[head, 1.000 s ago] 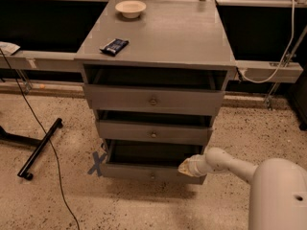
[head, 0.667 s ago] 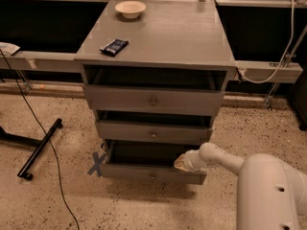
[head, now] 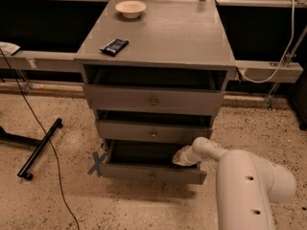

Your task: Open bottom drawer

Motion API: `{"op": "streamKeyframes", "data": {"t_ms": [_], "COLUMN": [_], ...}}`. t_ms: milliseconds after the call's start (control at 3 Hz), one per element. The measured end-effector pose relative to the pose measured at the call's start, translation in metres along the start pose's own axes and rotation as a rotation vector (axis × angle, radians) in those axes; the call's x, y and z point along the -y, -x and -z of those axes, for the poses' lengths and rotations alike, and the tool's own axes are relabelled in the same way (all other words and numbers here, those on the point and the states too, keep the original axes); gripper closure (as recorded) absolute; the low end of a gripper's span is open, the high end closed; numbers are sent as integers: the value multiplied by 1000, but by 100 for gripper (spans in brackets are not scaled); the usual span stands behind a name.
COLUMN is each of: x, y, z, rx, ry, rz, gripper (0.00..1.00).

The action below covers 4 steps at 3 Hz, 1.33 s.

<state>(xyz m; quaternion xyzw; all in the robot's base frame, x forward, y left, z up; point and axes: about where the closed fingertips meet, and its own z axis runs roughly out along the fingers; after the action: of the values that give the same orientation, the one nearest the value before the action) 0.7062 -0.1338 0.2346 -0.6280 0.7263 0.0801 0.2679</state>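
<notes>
The grey cabinet has three drawers, all pulled out a little. The bottom drawer has the narrowest front panel, with a small round knob at its centre. It stands pulled out, its dark inside showing. My gripper is at the end of the white arm, reaching from the right. It sits over the right part of the bottom drawer's top edge, just behind the front panel and above and right of the knob.
A cream bowl and a dark packet lie on the cabinet top. A black stand leg and a cable lie on the speckled floor at left. A blue X mark is by the cabinet's left foot.
My gripper has moved left along the bottom drawer, from beside its right end to over its top edge. The arm has swung further into view.
</notes>
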Motion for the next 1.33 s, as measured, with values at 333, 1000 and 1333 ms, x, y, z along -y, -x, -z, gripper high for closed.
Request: {"op": "streamKeyframes", "data": {"t_ms": [333, 1000, 1333], "x": [7, 3, -6], "y": [-19, -49, -56], "z": [-15, -39, -47], "rx": [-23, -43, -39], "ry": [15, 54, 87], "rz": [-30, -78, -92], "gripper": [100, 100, 100]}}
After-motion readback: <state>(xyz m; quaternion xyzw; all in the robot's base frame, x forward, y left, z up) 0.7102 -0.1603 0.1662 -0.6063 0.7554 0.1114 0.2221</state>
